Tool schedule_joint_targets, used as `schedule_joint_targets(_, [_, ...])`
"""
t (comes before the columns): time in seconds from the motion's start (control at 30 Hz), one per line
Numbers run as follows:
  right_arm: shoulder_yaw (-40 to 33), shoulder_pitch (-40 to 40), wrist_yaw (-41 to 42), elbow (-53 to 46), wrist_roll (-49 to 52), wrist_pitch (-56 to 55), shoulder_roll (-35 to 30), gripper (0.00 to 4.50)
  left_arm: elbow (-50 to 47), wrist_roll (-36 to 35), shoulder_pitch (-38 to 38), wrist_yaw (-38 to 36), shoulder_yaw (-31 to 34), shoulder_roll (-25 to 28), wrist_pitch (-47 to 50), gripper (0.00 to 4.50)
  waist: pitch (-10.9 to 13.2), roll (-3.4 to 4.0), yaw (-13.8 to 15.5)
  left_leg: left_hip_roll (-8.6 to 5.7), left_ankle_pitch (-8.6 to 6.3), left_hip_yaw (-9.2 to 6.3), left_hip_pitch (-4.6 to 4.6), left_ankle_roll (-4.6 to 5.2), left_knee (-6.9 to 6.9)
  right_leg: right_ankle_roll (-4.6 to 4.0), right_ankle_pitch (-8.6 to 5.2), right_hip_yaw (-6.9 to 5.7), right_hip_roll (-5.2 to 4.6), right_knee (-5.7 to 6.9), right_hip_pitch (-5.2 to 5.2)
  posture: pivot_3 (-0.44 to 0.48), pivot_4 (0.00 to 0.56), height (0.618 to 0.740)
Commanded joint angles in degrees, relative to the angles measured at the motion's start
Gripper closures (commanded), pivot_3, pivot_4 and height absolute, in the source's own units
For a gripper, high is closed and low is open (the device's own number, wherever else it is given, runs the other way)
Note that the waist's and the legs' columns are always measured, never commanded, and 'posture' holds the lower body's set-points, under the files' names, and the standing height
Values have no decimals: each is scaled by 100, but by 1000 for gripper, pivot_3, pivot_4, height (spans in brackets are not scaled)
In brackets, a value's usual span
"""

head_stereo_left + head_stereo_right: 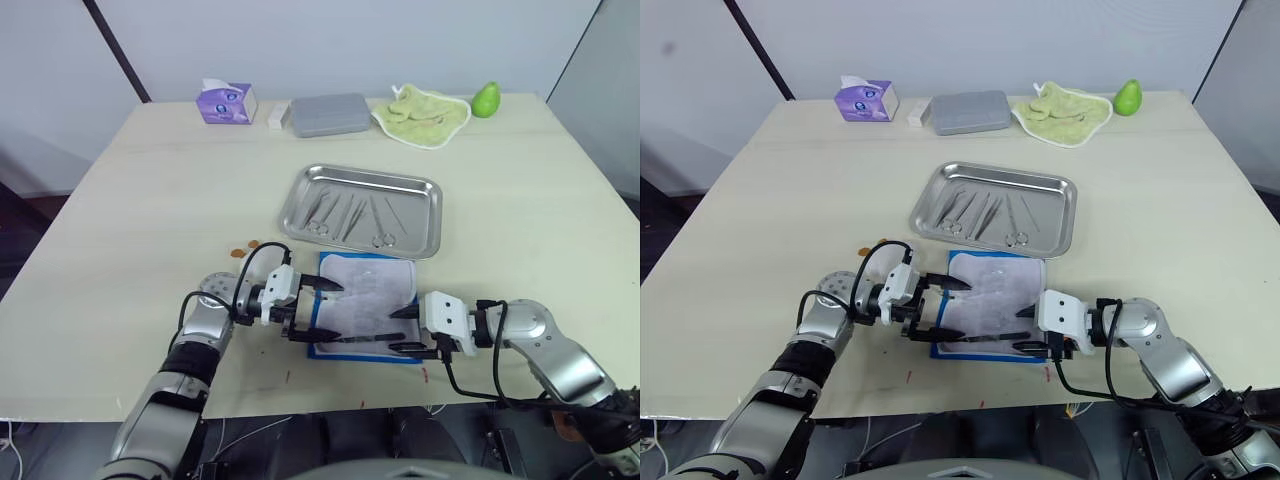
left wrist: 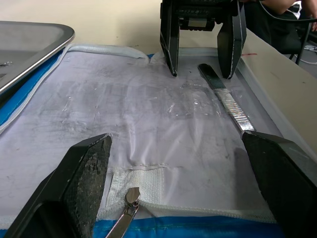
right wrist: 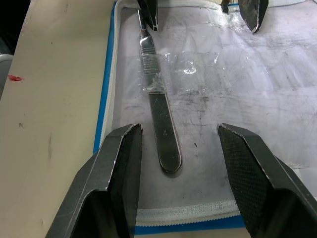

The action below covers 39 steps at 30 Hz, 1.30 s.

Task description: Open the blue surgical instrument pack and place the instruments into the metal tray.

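The right gripper (image 3: 179,173) is partly open — a flat steel instrument (image 3: 159,106) lies between its fingers on the opened blue surgical instrument pack (image 1: 365,300). Opposite, the left gripper (image 1: 318,309) is spread too. Beyond both, the metal tray (image 1: 300,190) holds other instruments.

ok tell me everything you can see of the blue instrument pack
The blue surgical instrument pack lies open and flat on the table, just in front of the metal tray. Its pale, creased lining faces up inside a bright blue border. One slim steel instrument remains on the lining near its front edge, between the two grippers.
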Motion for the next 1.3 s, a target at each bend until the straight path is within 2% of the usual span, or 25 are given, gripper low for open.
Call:
schedule_joint_targets(0.03, [223, 22, -74, 78, -199, 56, 79, 1765, 451, 286, 274, -58, -149, 61, 61, 0, 1, -2, -5, 0, 0, 0, 12, 0, -1, -3, -2, 2, 2, 0, 11, 0, 150, 740])
schedule_joint_targets(0.1, [247, 22, -88, 80, -225, 64, 114, 1765, 456, 284, 273, -61, -148, 62, 58, 0, -1, -5, -8, 0, -1, -1, 47, 0, -9, -12, -9, 5, 6, -1, 40, 0, 150, 740])
schedule_joint_targets(0.23, [341, 12, -120, 139, -328, 24, 193, 1765, 438, 284, 286, -50, -149, 64, 67, 0, -3, -3, -9, 1, -1, 0, 51, 0, -12, -15, -10, 4, 10, 1, 40, 0, 150, 740])
schedule_joint_targets(0.37, [374, 45, -133, 215, -408, -25, 197, 2856, 394, 279, 299, -40, -149, 65, 86, 0, -5, -6, -12, 2, -1, -1, 52, 0, -12, -15, -10, 5, 10, 2, 40, 0, 150, 740])
schedule_joint_targets(0.47, [412, 55, -139, 229, -443, -32, 168, 4077, 360, 280, 302, -29, -151, 67, 109, 0, -6, -7, -13, 4, -1, -1, 53, 0, -12, -15, -10, 6, 11, 2, 40, 0, 150, 740])
schedule_joint_targets(0.5, [419, 60, -143, 211, -445, -24, 162, 4077, 333, 278, 310, -25, -154, 69, 122, 0, -8, -6, -14, 4, -1, -1, 53, 0, -12, -15, -10, 6, 11, 2, 40, 0, 150, 740])
schedule_joint_targets(0.57, [429, 48, -163, 162, -449, 3, 161, 4421, 269, 271, 325, -14, -162, 70, 161, 0, -10, -10, -14, 4, -1, -1, 53, 0, -12, -15, -10, 7, 11, 1, 40, 0, 150, 740])
schedule_joint_targets(0.83, [335, -23, -203, -256, -344, 305, 114, 4446, 12, 249, 389, 41, -183, 83, 330, 0, -7, -15, -14, 5, -1, -4, 49, 0, -13, -16, -10, 13, 11, -1, 36, 0, 150, 740])
schedule_joint_targets(1.3, [154, -298, -253, -1373, -194, 1565, -244, 4446, 525, 331, 283, -16, -182, 42, 11, 0, 0, -8, 8, 2, -1, -5, 49, 0, -11, -15, -11, 14, 6, -1, 35, 0, 150, 740])
